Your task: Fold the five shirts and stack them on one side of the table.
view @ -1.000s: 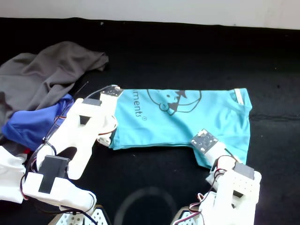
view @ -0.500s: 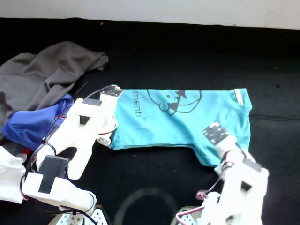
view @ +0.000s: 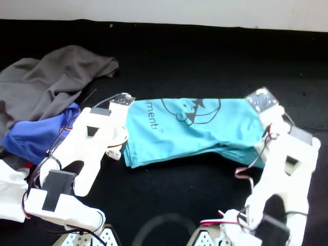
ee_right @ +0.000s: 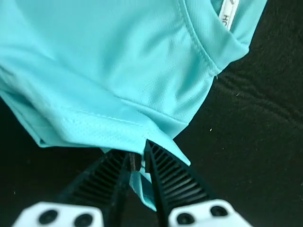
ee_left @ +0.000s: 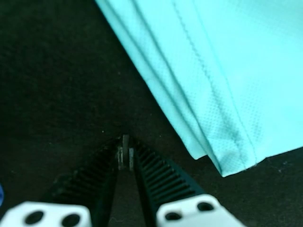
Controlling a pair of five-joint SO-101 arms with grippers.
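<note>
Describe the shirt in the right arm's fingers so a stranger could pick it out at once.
On the black table, look to the middle, between the white arms. The turquoise shirt lies there, partly folded, one edge pinched in the fingers of the right gripper. Unlike the crumpled grey shirt and blue shirt, it bears a dark drawing.

Partial dark lettering [view: 152, 119] on turquoise shirt [view: 215, 134]; neck label [ee_right: 229, 15] illegible.

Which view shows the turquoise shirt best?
The high view: the whole turquoise shirt lies in frame, print included. Left wrist view catches its layered corner; right wrist view, its hem pinched in the right end effector.
</note>
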